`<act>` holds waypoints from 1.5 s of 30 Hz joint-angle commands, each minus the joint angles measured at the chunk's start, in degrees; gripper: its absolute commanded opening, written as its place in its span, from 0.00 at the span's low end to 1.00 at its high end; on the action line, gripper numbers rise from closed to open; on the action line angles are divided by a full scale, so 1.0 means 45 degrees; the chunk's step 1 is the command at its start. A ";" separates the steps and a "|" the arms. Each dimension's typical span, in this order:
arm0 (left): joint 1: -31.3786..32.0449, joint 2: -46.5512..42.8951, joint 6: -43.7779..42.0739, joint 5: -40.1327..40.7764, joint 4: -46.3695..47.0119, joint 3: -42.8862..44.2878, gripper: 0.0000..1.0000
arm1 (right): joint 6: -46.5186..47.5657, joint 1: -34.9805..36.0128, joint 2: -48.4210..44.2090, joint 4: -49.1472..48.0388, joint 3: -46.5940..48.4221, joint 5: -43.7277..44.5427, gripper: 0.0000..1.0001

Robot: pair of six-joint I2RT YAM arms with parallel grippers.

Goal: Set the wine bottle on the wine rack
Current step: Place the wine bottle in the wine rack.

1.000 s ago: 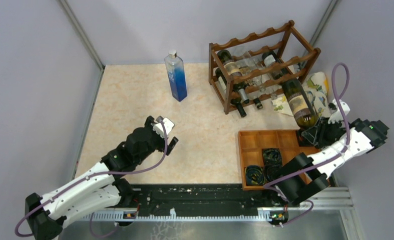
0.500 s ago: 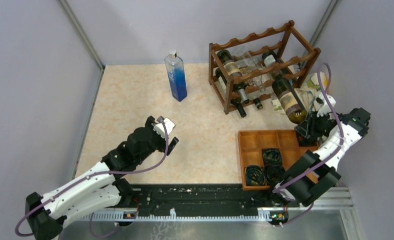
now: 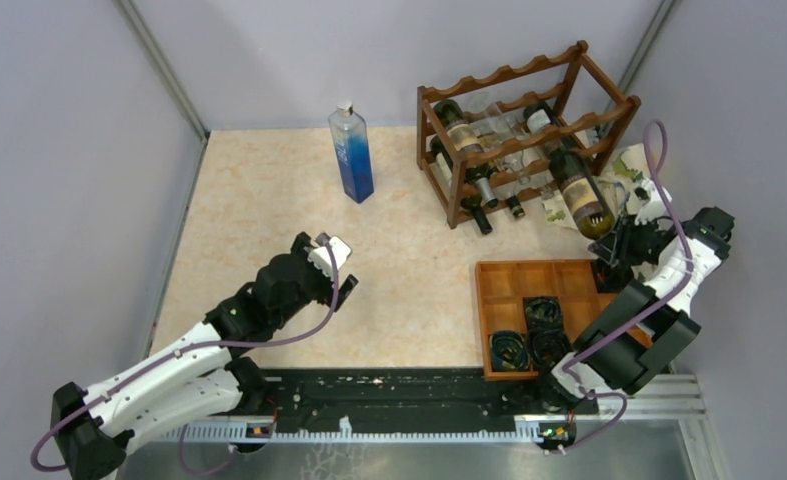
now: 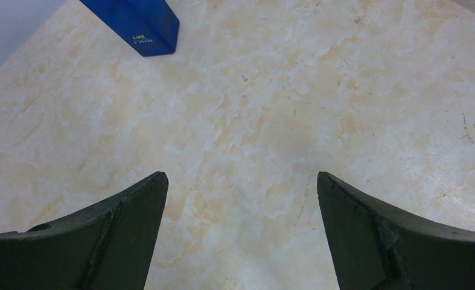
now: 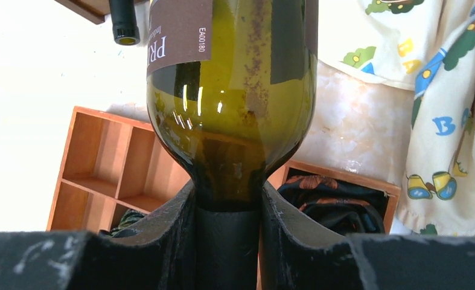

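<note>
right wrist shows wine bottle marked "pri" and "ea00180"

You had one wine rack and one wine bottle out at its front. Inside the rack you could count at least three dark bottles; the clear glass lying among them was too tangled to number. There was one blue square bottle, one wooden tray with four dark bundles in its compartments, and one printed cloth. You had two grippers: the left gripper and the right gripper.
</note>
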State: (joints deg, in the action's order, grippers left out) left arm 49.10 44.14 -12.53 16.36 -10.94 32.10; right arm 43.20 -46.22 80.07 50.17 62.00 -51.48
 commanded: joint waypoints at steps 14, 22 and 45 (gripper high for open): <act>-0.0043 0.0092 -0.0188 -0.0077 -0.0019 0.0093 0.99 | -0.1045 0.1238 0.0418 -0.2523 0.1613 -0.1094 0.00; -0.0033 0.0206 -0.0212 -0.0057 -0.0002 0.0035 0.99 | -0.1298 0.2452 0.1235 -0.3200 0.2576 0.0011 0.00; -0.0042 0.0863 -0.0663 0.0172 0.0359 -0.0300 0.99 | -0.2533 0.4533 0.4496 -0.6158 0.5675 0.1426 0.00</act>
State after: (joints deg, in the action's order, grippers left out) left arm 49.12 47.72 -14.37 16.45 -10.76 31.55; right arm 35.09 -26.98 100.38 33.34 82.15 -43.05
